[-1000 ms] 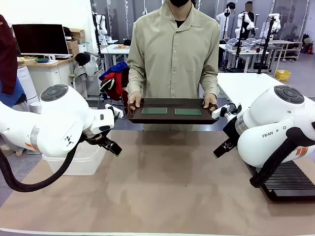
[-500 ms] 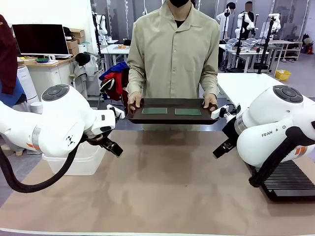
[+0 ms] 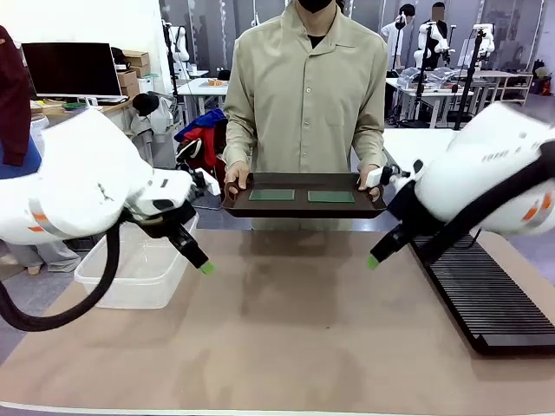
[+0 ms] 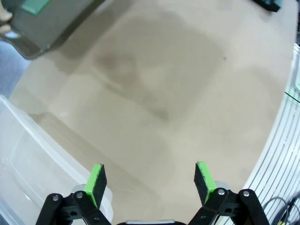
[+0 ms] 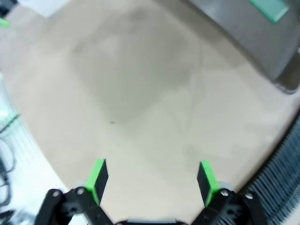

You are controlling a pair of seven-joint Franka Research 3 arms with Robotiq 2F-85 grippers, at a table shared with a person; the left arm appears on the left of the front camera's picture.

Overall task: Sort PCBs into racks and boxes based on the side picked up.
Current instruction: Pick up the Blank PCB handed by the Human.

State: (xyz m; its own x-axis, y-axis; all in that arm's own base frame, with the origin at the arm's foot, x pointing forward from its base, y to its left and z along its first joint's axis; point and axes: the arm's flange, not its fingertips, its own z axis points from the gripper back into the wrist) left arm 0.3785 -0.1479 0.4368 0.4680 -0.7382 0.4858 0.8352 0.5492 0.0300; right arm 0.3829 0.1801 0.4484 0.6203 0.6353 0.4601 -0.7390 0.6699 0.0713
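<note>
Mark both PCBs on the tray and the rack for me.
left PCB (image 3: 272,195), front view, middle of its top face.
right PCB (image 3: 330,197), front view, middle of its top face.
rack (image 3: 490,296), front view, slotted top surface.

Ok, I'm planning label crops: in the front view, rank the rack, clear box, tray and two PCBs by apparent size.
1. rack: largest.
2. clear box and tray: too close to rank; the left arm hides part of the box.
3. left PCB and right PCB: smallest, alike.
</note>
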